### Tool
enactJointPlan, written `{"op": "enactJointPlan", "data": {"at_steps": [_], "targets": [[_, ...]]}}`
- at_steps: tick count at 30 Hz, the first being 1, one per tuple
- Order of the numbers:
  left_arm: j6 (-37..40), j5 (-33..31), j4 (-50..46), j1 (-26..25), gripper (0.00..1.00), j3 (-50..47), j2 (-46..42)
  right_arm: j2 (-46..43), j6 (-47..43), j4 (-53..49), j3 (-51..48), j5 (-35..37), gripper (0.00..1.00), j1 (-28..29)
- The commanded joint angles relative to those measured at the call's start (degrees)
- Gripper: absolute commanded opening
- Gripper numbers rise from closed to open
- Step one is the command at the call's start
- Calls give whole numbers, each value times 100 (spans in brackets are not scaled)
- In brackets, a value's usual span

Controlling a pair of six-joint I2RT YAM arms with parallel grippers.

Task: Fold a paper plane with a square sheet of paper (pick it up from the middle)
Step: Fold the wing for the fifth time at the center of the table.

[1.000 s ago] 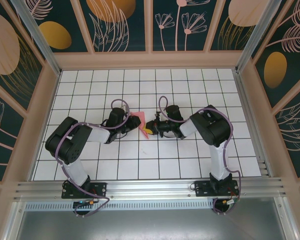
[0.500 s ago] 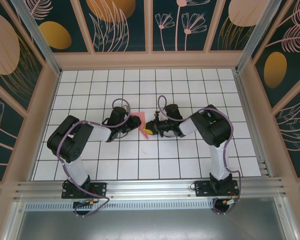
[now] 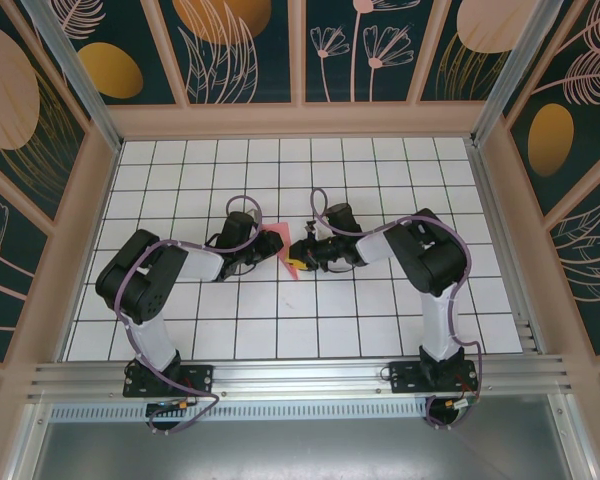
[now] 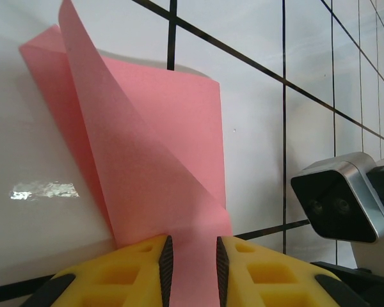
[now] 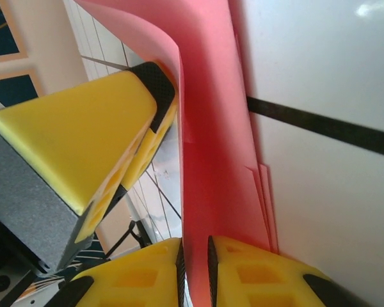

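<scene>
Paper [image 4: 160, 160] between part-open jaws of left end effector [image 4: 192, 268]; right end effector [image 5: 195, 268] straddles it, grip unclear.

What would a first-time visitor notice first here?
A bright pink sheet of paper, partly folded, stands out at the middle of the white grid table, where the black left arm and right arm meet. Up close it runs between the yellow fingers of the left gripper and right gripper.
</scene>
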Motion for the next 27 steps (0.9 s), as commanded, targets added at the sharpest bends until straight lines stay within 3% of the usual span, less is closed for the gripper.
{"op": "enactJointPlan", "data": {"at_steps": [1,6,14,27], "targets": [[124,-63,-214,-27,27,112,161,-133,-539,-1220,-32,385,21,20],[101,-79,-270,-23,27,143,179,-371,-1071,-1678,65,798,25,99],[71,-95,-554,-27,27,295,266,-946,-2033,-2157,241,2103,28,490],[59,-79,-705,-22,27,383,324,-1005,-2663,-2637,658,3604,31,1132]]}}
